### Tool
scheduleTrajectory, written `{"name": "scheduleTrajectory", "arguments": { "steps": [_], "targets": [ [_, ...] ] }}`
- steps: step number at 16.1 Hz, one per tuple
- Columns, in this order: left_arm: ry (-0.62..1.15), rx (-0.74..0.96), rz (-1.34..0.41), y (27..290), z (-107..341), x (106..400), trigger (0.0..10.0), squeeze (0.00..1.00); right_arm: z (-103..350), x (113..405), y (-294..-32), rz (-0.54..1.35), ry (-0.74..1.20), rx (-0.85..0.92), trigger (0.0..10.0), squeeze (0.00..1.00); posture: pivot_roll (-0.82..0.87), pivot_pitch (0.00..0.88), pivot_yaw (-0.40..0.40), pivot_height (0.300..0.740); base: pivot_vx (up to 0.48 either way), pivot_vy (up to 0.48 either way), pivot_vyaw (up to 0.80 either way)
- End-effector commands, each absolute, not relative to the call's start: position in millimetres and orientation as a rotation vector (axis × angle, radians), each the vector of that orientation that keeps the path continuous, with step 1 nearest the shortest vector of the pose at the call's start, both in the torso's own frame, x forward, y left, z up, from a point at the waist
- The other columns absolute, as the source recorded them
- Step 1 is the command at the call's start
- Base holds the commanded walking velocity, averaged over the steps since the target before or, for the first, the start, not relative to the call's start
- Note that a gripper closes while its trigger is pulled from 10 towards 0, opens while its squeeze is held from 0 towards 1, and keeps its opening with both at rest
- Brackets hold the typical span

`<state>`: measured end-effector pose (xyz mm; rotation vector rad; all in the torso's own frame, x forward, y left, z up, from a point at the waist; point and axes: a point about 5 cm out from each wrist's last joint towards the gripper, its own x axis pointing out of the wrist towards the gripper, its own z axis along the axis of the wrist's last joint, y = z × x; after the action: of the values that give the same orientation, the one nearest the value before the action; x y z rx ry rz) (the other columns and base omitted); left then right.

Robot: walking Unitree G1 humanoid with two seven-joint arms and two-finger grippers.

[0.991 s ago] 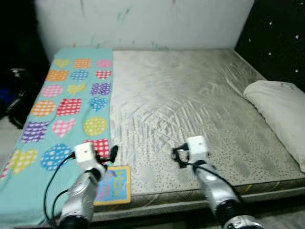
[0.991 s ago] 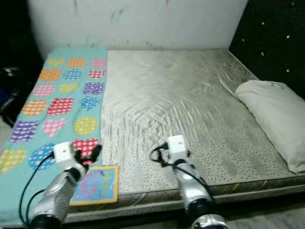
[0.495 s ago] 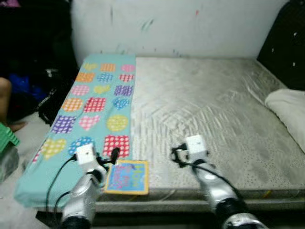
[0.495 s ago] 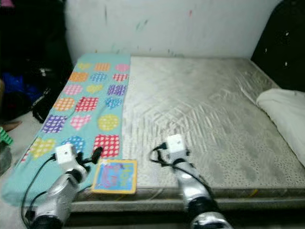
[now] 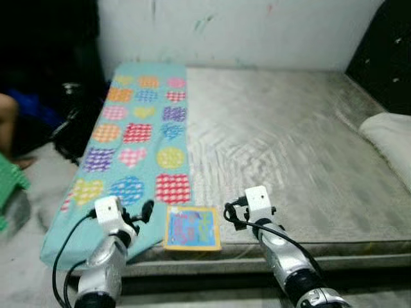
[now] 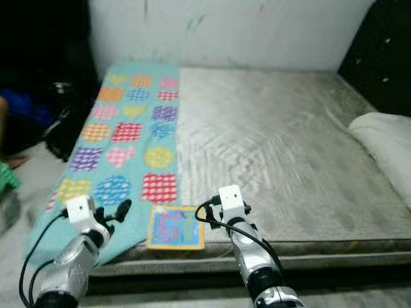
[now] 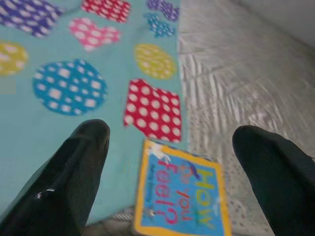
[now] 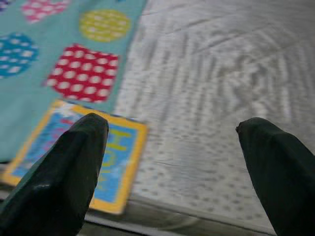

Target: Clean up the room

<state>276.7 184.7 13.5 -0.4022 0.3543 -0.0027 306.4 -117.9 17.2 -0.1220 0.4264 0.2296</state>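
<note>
Both silver arms reach forward from the body, low and side by side, well apart from each other. The left gripper [image 7: 170,162] has its two black fingers [image 7: 74,172] spread wide and holds nothing. The right gripper [image 8: 172,162] is the same, fingers [image 8: 275,172] wide apart and empty.

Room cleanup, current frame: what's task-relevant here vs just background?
Job:
- picture book, flat at the mattress's near edge, partly on the blanket
- left gripper, open, left of the book
- right gripper, open, beside it

Background:
- patterned teal blanket
- bare mattress
- white pillow
- green item on the floor, unidentifiable
</note>
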Motion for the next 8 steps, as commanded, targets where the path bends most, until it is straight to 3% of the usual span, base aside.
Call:
{"name": "scheduleTrajectory", "arguments": {
  "steps": [1, 8],
  "targets": [
    [0.359, -0.417, -0.022, 175.5, 13.3, 278.4, 10.0, 0.0, 19.0, 309.0, -129.9, 0.202, 0.425, -0.131, 10.0, 0.0, -0.09, 0.0, -0.035, 0.74, 0.0, 0.352, 0.0],
    [0.312, -0.472, -0.027, 177.0, 18.0, 281.4, 10.0, 0.0, 19.9, 310.8, -129.2, 0.209, 0.423, -0.127, 10.0, 0.0, -0.09, 0.0, -0.038, 0.74, 0.0, 0.0, 0.0]
  ]
}}
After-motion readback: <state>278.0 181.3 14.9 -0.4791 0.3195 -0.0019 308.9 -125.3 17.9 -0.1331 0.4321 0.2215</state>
